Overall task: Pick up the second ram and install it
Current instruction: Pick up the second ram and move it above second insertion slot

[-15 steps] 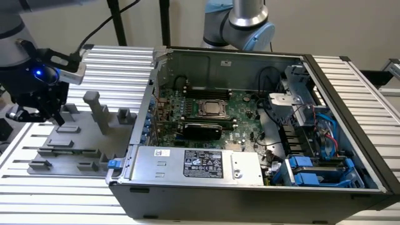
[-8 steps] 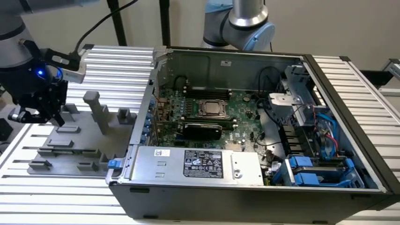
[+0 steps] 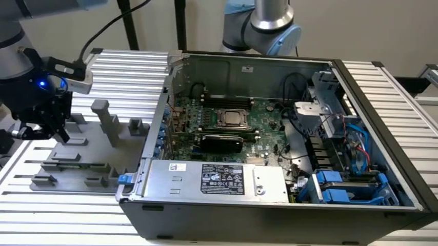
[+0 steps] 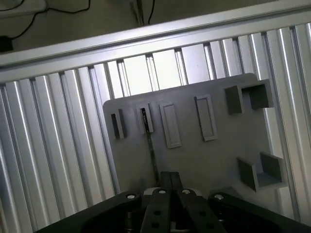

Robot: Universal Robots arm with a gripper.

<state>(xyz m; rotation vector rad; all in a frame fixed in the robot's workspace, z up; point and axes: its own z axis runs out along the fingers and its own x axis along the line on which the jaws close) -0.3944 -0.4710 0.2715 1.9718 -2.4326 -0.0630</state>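
Jaws: drawn together, a thin dark seam between the two black fingers (image 4: 165, 180), nothing seen in that seam. The gripper (image 4: 170, 177) is therefore narrow and, as far as the wrist view shows, not clamped on anything. The second ram (image 4: 149, 145), a long thin green-black circuit-board stick seen edge-on, lies as a fine line on the flat grey plastic fixture plate (image 4: 194, 165). Its far end sits in a small slotted grey block (image 4: 145, 119). Its near end runs up just beside the finger pair, off to one side of the seam, and is hidden there. Cannot tell whether a finger touches it. A matching slotted block (image 4: 117, 124) stands beside the first. Two shallow rectangular recesses (image 4: 170, 124) and open-sided grey brackets (image 4: 252, 94) sit further along the plate. The plate rests on a ribbed aluminium table (image 4: 48, 145). In the exterior view the gripper (image 3: 51, 134) hangs low over the plate (image 3: 68, 177) near its far edge, fingers pointing down. The grey-and-black arm (image 3: 14, 36) enters from that view's upper left, a blue light (image 3: 44, 82) glowing on the wrist. An open black and grey computer case (image 3: 274, 220) with its green motherboard (image 3: 226, 130) exposed stands to the exterior view's right, well apart from the gripper.
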